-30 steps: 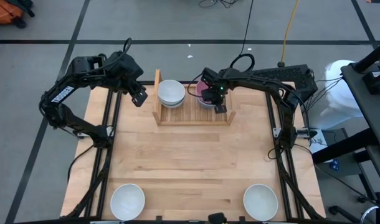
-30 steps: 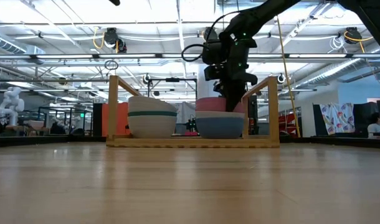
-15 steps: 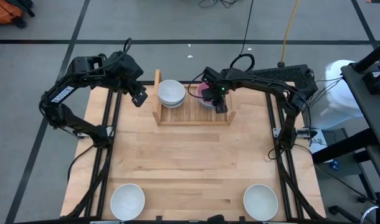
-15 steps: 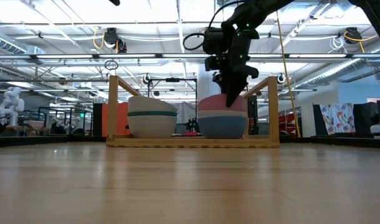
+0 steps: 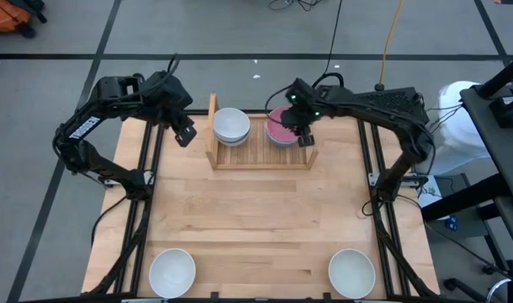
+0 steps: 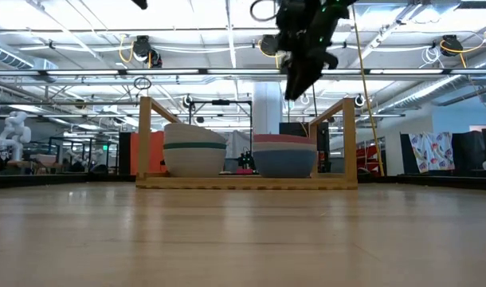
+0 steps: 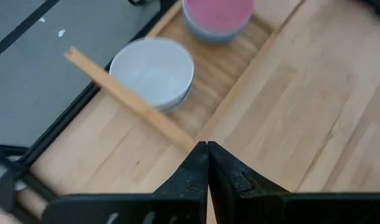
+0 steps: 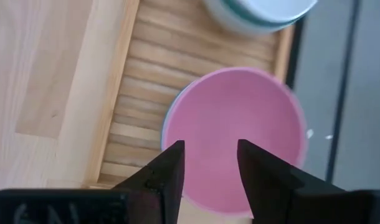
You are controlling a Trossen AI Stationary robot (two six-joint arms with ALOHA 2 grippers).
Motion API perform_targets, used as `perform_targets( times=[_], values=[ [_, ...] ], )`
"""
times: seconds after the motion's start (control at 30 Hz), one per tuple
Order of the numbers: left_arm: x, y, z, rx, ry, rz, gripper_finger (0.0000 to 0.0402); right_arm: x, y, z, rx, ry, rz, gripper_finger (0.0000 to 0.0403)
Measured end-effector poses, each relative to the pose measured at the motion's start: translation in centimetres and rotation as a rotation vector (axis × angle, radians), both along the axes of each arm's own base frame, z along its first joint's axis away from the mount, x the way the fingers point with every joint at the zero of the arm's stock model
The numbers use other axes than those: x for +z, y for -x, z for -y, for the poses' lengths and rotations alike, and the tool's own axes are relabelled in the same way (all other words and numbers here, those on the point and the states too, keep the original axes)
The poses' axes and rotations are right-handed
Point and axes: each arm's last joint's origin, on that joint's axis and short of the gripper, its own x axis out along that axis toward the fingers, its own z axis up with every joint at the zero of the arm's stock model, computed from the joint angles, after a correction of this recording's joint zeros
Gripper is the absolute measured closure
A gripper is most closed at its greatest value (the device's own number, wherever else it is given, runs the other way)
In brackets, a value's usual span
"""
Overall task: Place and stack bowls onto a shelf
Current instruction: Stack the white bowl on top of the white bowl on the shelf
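Right tool (image 8: 209,163) open, left tool (image 7: 207,163) closed

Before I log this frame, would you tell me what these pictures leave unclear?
- White stack on the shelf: its bowl count; nested from above, and the low view shows only a teal band.
- Left gripper: out of the low view.
- Two front bowls: missing from the low and wrist views.
- Blue bowl: its inside, covered by the pink bowl.
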Motion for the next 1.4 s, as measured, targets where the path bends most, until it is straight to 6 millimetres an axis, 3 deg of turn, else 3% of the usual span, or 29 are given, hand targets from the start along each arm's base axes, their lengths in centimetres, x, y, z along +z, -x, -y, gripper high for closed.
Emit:
perform_targets(
  times=[0.3, 0.5, 0.63, 0.8, 0.9, 1.07, 1.23, 1.4],
  values=[
    [-0.2, -0.3, 1.0, -0.196, 0.113, 0.025, 0.0396, 5.5, 3.3, -1.8, -0.001, 0.105, 0.188, 0.0261],
    [-0.5, -1.1, 1.1, -0.176, 0.156, 0.028, 0.0391, 7.9, 4.8, -2.7, -0.001, 0.167, 0.301, 0.0261],
    [-1.1, -2.2, 0.9, -0.187, 0.179, 0.005, 0.0366, 8.7, 5.2, -2.9, -0.02, 0.191, 0.352, 0.0261],
    [-2.3, -3.7, 1.5, -0.276, 0.352, -0.006, 0.035, 9.5, 6.0, -3.1, -0.095, 0.28, 0.345, 0.0261],
    [-2.9, -4.1, 2.7, -0.355, 0.456, -0.016, 0.0359, 10.1, 6.6, -3.3, -0.118, 0.315, 0.354, 0.0261],
    [-3.6, -4.6, 4.7, -0.443, 0.475, -0.061, 0.0395, 10.9, 7.6, -3.9, -0.105, 0.336, 0.383, 0.0261],
    [-4.4, -4.9, 5.9, -0.349, 0.462, -0.123, 0.0375, 11.5, 8.4, -4.3, -0.101, 0.354, 0.405, 0.0261],
    [-6.9, -5.3, 7.2, -0.297, 0.481, -0.24, 0.0346, 12.1, 9.1, -4.7, -0.105, 0.362, 0.428, 0.0261]
  ],
)
